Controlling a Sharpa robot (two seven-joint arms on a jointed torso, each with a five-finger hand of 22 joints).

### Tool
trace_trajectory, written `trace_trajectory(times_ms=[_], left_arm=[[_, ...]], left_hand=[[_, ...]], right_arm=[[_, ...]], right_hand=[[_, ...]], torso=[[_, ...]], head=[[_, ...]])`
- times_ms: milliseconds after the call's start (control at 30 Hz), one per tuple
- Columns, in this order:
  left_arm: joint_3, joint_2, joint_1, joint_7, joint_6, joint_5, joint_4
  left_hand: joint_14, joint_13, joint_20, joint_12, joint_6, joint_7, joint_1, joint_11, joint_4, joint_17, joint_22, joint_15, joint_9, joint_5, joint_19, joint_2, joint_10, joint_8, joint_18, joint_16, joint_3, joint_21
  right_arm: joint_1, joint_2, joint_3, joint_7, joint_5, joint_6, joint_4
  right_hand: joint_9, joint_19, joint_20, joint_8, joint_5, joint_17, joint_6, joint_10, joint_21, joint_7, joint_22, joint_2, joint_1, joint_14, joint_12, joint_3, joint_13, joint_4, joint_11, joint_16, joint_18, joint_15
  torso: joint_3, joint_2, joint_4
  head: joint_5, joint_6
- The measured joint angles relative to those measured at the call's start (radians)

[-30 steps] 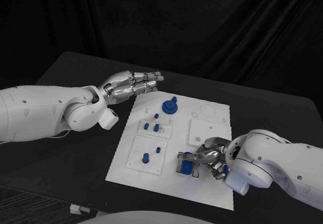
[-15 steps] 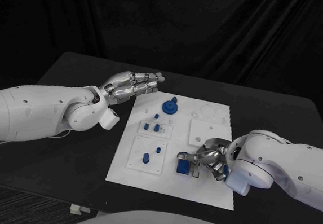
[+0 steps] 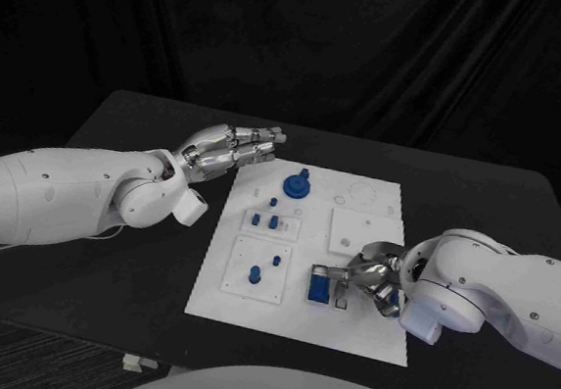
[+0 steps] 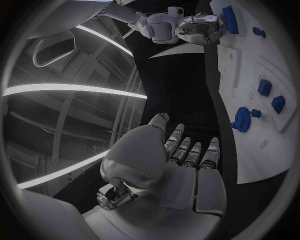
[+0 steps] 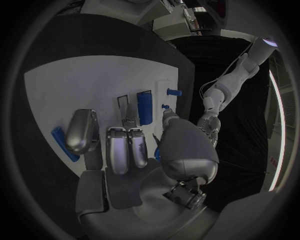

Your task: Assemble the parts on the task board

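The white task board lies in the middle of the black table. At its near right stands a blue block. My right hand hovers just right of the block, fingers curled in, and grips nothing. A thin blue strip lies on the board beside that hand. A round blue part with a knob stands at the far end, a pair of small blue pieces sits mid-left and a blue peg near left. My left hand floats empty off the board's far left corner, fingers straight.
The black table spreads wide around the board, with dark cloth behind it. White raised plates sit on both halves of the board. My right hand shows far off in the left wrist view, by the block.
My right hand has drawn slightly to the right, off the blue block, so more of the block shows. The left hand has not moved.
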Motion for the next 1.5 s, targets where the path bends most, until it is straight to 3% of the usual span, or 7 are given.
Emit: trace_trajectory(times_ms=[133, 433, 533, 667, 933, 1267, 1500], left_arm=[[0.000, -0.001, 0.000, -0.001, 0.000, 0.000, 0.000], [0.000, -0.004, -0.001, -0.001, 0.001, 0.000, 0.000], [0.000, -0.005, -0.001, -0.002, 0.001, 0.000, 0.000], [0.000, -0.007, -0.001, -0.002, 0.001, 0.000, 0.001], [0.000, -0.009, -0.001, -0.002, 0.000, 0.000, 0.002], [0.000, -0.010, -0.001, -0.003, 0.000, 0.000, 0.004], [0.000, -0.012, -0.001, -0.003, 0.000, 0.000, 0.005]], left_hand=[[0.000, 0.000, 0.000, 0.000, 0.000, 0.000, 0.000, 0.000, 0.000, 0.000, 0.001, 0.000, 0.000, 0.000, 0.000, 0.000, 0.000, 0.000, 0.000, 0.000, 0.000, 0.000], [0.000, 0.000, 0.000, 0.000, 0.004, 0.004, 0.000, 0.000, 0.000, 0.001, 0.002, 0.000, 0.000, 0.000, 0.000, 0.000, 0.000, 0.000, 0.000, 0.000, 0.000, 0.004], [0.000, 0.000, 0.000, 0.004, 0.004, 0.004, 0.000, 0.000, 0.000, 0.001, 0.003, 0.000, 0.000, 0.000, 0.000, 0.000, 0.000, 0.004, 0.000, 0.000, 0.000, 0.004], [0.000, 0.000, 0.000, 0.004, 0.004, 0.004, 0.000, 0.000, 0.000, 0.001, 0.003, 0.000, 0.000, 0.000, 0.000, 0.000, 0.000, 0.004, 0.000, 0.000, 0.000, 0.004], [0.000, 0.000, 0.000, 0.004, 0.004, 0.004, 0.004, 0.000, 0.003, 0.001, 0.003, 0.000, 0.000, 0.000, 0.000, -0.004, 0.000, 0.004, 0.000, 0.000, 0.003, 0.004], [0.000, 0.001, 0.000, 0.004, 0.004, 0.004, 0.004, 0.003, 0.003, 0.001, 0.003, 0.000, 0.000, 0.000, 0.000, -0.004, 0.003, 0.004, 0.000, 0.000, 0.003, 0.004], [0.000, 0.001, 0.000, 0.004, 0.004, 0.004, 0.004, 0.003, 0.003, 0.001, 0.002, 0.000, 0.000, 0.000, 0.000, -0.004, 0.003, 0.004, 0.000, 0.000, 0.003, 0.004]], right_arm=[[0.012, -0.028, -0.002, 0.005, -0.003, -0.006, 0.028], [0.077, -0.109, 0.000, 0.041, -0.015, -0.018, 0.106], [0.087, -0.139, 0.000, 0.053, -0.022, -0.023, 0.120], [0.093, -0.178, -0.001, 0.058, -0.041, -0.022, 0.123], [0.095, -0.237, -0.001, 0.036, -0.182, 0.016, 0.116], [0.067, -0.266, -0.001, -0.001, -0.448, 0.084, 0.123], [0.048, -0.260, -0.002, -0.008, -0.537, 0.098, 0.125]], right_hand=[[0.006, 0.000, 0.000, 0.019, 0.022, 0.000, -0.002, 0.000, 0.000, -0.002, 0.000, 0.020, 0.020, 0.000, 0.000, -0.012, 0.000, -0.003, 0.000, 0.000, 0.000, 0.000], [0.018, 0.004, -0.004, 0.062, 0.062, 0.000, -0.006, 0.000, 0.010, -0.011, 0.000, 0.036, 0.120, 0.000, 0.000, -0.036, 0.000, -0.023, 0.000, 0.000, 0.000, 0.000], [0.020, 0.013, -0.005, 0.073, 0.073, 0.000, -0.003, 0.000, 0.022, -0.015, 0.000, 0.042, 0.135, 0.000, 0.000, -0.039, 0.000, -0.025, 0.000, 0.000, 0.000, 0.000], [0.015, 0.013, -0.005, 0.073, 0.124, 0.000, -0.003, 0.000, 0.023, -0.015, 0.000, 0.051, 0.159, 0.000, 0.000, -0.047, 0.000, -0.033, 0.000, 0.000, 0.000, 0.000], [-0.027, 0.022, -0.007, 0.058, 0.254, 0.000, -0.008, 0.000, 0.038, -0.019, 0.000, 0.064, 0.209, 0.000, 0.000, -0.055, 0.001, -0.041, 0.000, 0.000, 0.000, 0.000], [-0.084, 0.034, -0.013, 0.021, 0.270, 0.000, 0.047, 0.000, 0.075, -0.025, 0.000, 0.075, 0.221, 0.000, 0.000, -0.068, 0.001, -0.035, 0.000, 0.000, 0.000, 0.000], [-0.106, 0.038, -0.016, 0.004, 0.270, 0.000, 0.069, 0.000, 0.079, -0.025, 0.001, 0.077, 0.228, 0.000, 0.000, -0.073, 0.000, -0.035, 0.000, 0.000, 0.000, 0.000]], torso=[[-0.0001, 0.000, -0.0001], [-0.0004, -0.001, 0.0000], [-0.0004, -0.001, -0.0005], [-0.0004, -0.001, -0.0006], [-0.0010, -0.001, -0.0009], [-0.0013, -0.001, -0.0006], [-0.0012, 0.001, -0.0007]], head=[[0.001, 0.000], [-0.001, 0.000], [-0.001, 0.000], [-0.002, 0.000], [-0.003, 0.000], [-0.005, 0.000], [-0.004, 0.000]])
